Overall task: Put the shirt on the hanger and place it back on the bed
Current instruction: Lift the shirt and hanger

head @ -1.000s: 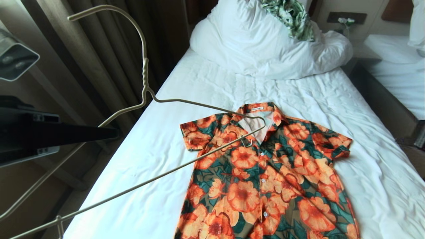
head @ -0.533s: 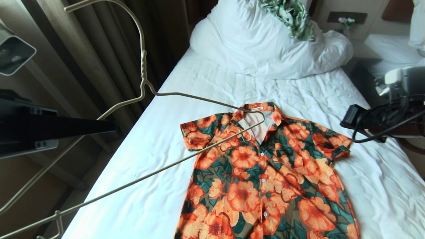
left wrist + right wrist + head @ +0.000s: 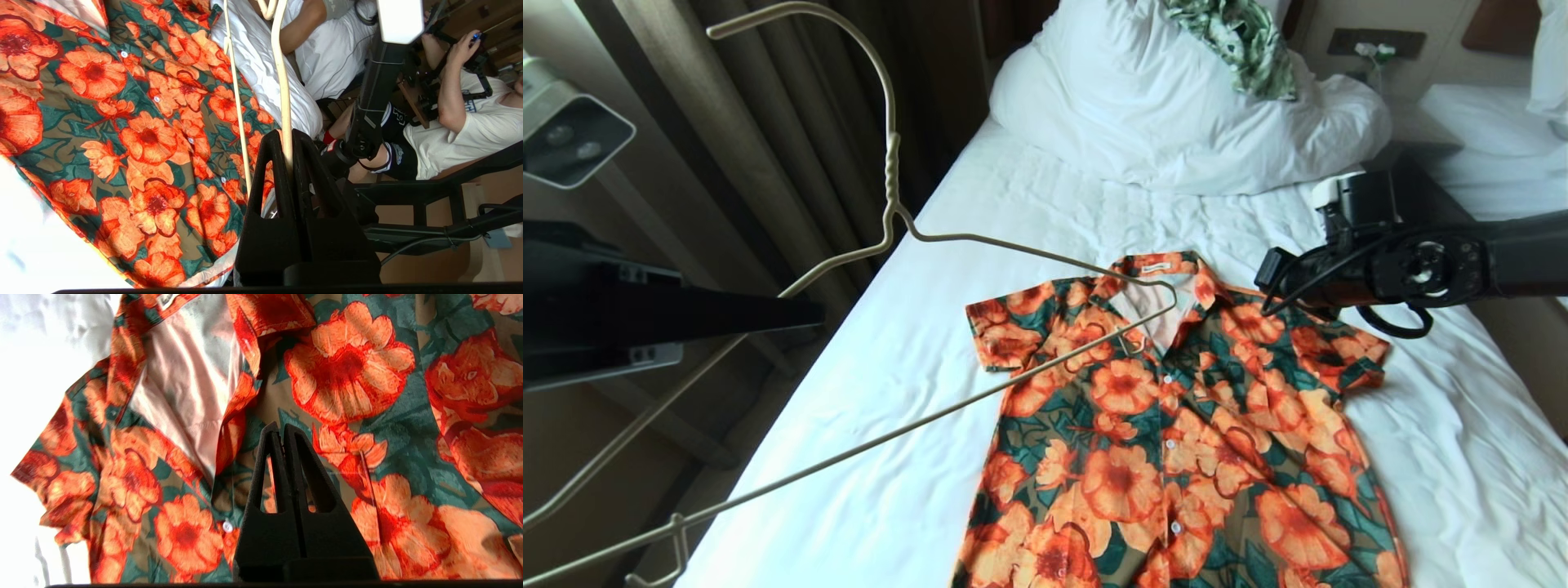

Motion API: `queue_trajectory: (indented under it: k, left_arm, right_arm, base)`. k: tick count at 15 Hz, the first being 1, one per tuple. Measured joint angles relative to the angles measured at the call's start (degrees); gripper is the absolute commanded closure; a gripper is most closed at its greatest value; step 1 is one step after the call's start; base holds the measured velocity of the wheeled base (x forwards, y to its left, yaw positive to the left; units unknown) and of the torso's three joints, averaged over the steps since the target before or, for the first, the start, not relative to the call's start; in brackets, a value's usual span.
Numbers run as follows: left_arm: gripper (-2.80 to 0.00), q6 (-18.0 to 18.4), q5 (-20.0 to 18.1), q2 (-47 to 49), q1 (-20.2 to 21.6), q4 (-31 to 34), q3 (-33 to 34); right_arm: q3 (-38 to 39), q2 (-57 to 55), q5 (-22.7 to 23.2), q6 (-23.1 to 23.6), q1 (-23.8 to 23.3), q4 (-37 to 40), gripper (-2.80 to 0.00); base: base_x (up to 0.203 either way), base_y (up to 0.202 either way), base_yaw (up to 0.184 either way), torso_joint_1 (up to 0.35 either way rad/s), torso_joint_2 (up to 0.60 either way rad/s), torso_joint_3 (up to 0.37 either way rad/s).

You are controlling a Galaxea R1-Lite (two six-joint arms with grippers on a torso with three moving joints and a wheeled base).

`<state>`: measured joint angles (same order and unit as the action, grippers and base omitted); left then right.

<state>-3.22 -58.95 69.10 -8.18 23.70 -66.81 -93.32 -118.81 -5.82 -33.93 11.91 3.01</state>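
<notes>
Cream wire hanger point(image 3: 890, 204), clamped in the left gripper point(image 3: 287, 143), has one end in the air above the collar of the floral shirt point(image 3: 1176, 425) lying flat on the bed point(image 3: 1029, 204), the closed, empty right gripper point(image 3: 282, 430) above its chest.

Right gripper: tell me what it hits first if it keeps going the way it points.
Most likely the shirt: the shut right gripper aims at the flowered front panel beside the open collar, with nothing between. Depth is unclear.
</notes>
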Motion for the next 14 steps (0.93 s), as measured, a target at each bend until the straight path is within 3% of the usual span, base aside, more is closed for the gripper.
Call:
queue_trajectory:
  k: [1, 2, 7, 14]
  left_arm:
    - [0.00, 0.00, 0.03, 0.00, -0.24, -0.03, -0.04]
    - [0.00, 0.00, 0.02, 0.01, -0.46, -0.04, -0.04]
    - [0.00, 0.09, 0.05, 0.33, -0.65, -0.02, 0.33]
    - [0.00, 0.18, 0.05, -1.88, -1.11, 0.01, 1.94]
  right_arm:
    - [-2.95, -2.19, -0.84, -0.04, 0.19, 1.41, 0.00]
    - [-6.28, -4.57, -1.77, -0.05, 0.33, 2.63, -2.80]
    - [-19.60, -15.57, -9.10, 1.36, 2.24, 5.07, -2.80]
    - [-21.21, -24.50, -10.14, 1.86, 3.72, -9.60, -2.80]
  base:
    - [0.000, 0.000, 0.000, 0.000, 0.00, 0.000]
    - [0.000, 0.000, 0.000, 0.000, 0.00, 0.000]
    - [0.000, 0.000, 0.000, 0.000, 0.00, 0.000]
    - [0.000, 0.000, 0.000, 0.000, 0.00, 0.000]
